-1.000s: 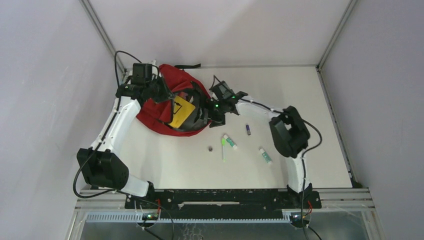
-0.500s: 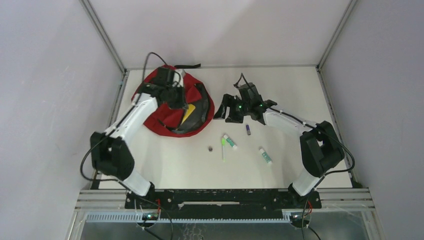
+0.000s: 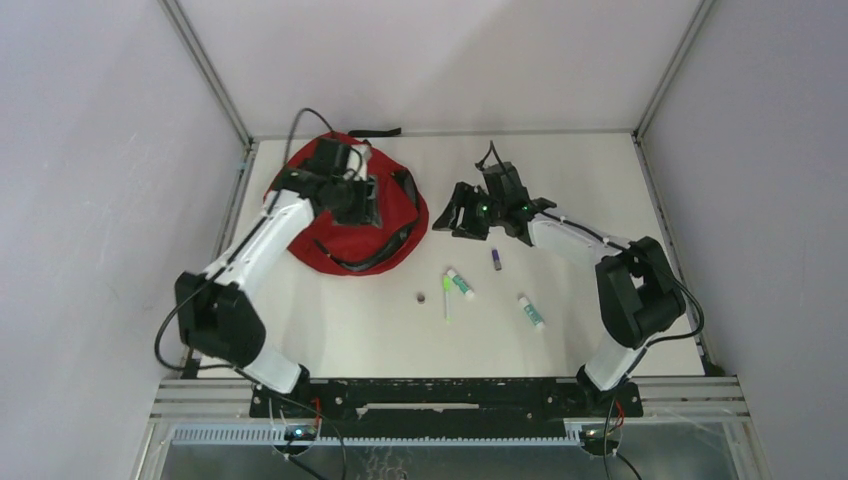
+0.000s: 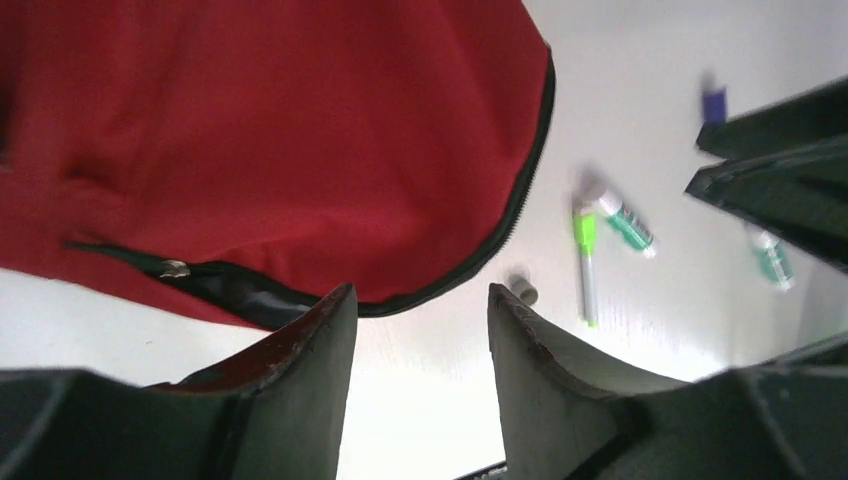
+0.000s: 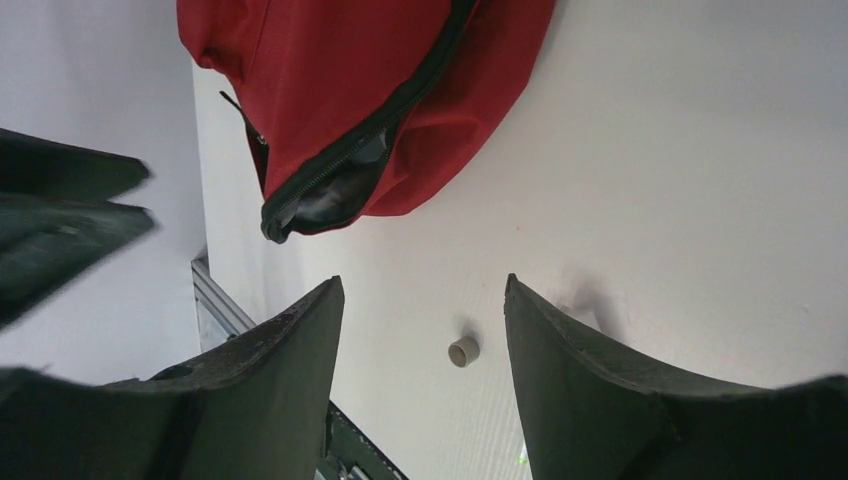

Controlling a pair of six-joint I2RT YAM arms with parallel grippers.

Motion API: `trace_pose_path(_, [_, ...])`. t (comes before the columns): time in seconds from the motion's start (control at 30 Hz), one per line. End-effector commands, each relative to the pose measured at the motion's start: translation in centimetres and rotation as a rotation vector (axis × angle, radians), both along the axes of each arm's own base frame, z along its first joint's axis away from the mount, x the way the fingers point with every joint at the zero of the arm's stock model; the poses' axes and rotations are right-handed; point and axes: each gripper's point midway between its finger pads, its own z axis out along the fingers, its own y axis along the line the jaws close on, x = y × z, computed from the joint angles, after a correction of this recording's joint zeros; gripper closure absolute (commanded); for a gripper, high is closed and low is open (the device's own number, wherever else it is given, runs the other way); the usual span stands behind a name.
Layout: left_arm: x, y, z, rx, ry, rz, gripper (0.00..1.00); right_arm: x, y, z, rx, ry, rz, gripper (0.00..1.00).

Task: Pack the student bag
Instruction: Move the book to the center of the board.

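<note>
Here lie 1 bag (image 3: 320, 245), 2 green-and-white tubes (image 3: 460, 284) (image 3: 531, 312), 1 green pen (image 3: 446, 297), 1 purple piece (image 3: 495, 259), 1 grey cap (image 3: 421, 297).

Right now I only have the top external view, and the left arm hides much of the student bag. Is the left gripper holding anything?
Observer: No. In the left wrist view the left gripper is open and holds nothing, with the edge of the student bag just beyond it.
Operator: Is the bag zipped shut?
Observer: Not fully. The right wrist view shows the zip opening gaping, dark inside.
Operator: And the right gripper?
Observer: The right gripper is open and empty too. A small cap lies on the table in its view.
</note>
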Motion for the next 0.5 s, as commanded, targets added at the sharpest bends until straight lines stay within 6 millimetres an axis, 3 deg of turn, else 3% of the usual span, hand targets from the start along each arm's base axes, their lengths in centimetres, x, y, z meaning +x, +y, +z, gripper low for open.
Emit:
trace_pose_path(0.0, [1.5,4.0,5.5,-0.088,-0.183,0.198,0.44,0.9,1.7,1.6,0.049,-0.060,0.000,0.33])
trace_pose_path(0.13, [1.6,7.5,5.0,-0.098,-0.194,0.353,0.39,1.0,3.8,1.3,0.043,-0.035,0.023,0.34])
trace_pose_path(0.23, [1.5,8.7,4.0,-0.083,-0.182,0.405,0.31,0.4,6.0,2.4,0.058,-0.057,0.058,0.24])
trace_pose_path(0.37, [1.6,10.1,3.3,-0.059,-0.174,0.473,0.31,0.1,7.5,3.7,0.093,-0.083,0.057,0.18])
trace_pose_path(0.47, [2.6,10.5,3.5,-0.056,-0.193,0.478,0.32,0.3,8.3,3.2,0.089,-0.067,0.059,0.17])
